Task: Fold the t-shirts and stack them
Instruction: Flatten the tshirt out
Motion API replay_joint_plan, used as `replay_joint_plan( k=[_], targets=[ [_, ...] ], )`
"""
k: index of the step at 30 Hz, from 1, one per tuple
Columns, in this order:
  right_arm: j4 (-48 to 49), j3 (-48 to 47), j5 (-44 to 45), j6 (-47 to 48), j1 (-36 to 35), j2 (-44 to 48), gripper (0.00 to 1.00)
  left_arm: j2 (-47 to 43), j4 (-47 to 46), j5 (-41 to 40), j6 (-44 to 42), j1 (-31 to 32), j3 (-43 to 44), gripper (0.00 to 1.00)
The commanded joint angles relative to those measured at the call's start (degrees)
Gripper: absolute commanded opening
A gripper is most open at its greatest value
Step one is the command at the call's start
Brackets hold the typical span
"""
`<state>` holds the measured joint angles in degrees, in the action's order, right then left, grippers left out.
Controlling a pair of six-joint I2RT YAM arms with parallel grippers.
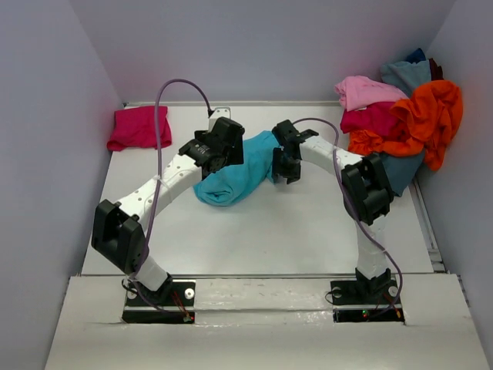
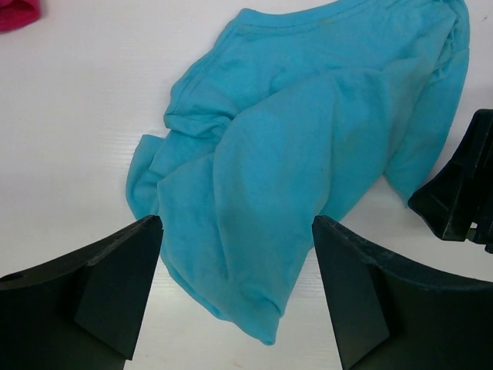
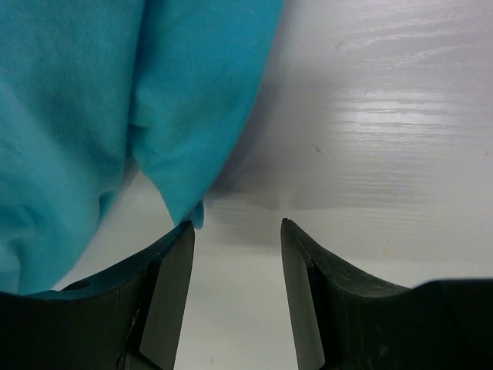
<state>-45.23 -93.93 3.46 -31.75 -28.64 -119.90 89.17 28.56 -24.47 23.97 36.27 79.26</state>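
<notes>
Counting one turquoise t-shirt [image 1: 227, 185] lying crumpled in the middle of the counter [image 1: 293, 231], one magenta t-shirt [image 1: 137, 127] sitting far-left, at least four more in the far-right heap [image 1: 408, 116]. Spotting left end effector [image 2: 237, 223] gaping wide above the turquoise, holding nothing; right end effector [image 3: 237, 225] hanging half-open, empty, at its edge.

No text, label, brand, number or sign can be read in any of the views.
</notes>
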Motion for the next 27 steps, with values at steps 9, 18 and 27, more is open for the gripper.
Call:
replay_joint_plan(
  k=[9, 18, 27],
  targets=[
    [2.4, -4.5, -2.8, 0.5, -0.4, 0.2, 0.55, 0.9, -0.3, -0.8, 0.6, -0.1, 1.7, 0.91],
    [3.5, -4.3, -5.3, 0.7, -0.4, -2.2, 0.54, 2.4, -0.2, -0.8, -0.1, -0.1, 2.9, 0.91],
    [5.7, -4.2, -7.9, 0.3, -0.4, -4.2, 0.39, 3.0, 0.1, -0.8, -0.3, -0.1, 2.9, 0.91]
  ],
)
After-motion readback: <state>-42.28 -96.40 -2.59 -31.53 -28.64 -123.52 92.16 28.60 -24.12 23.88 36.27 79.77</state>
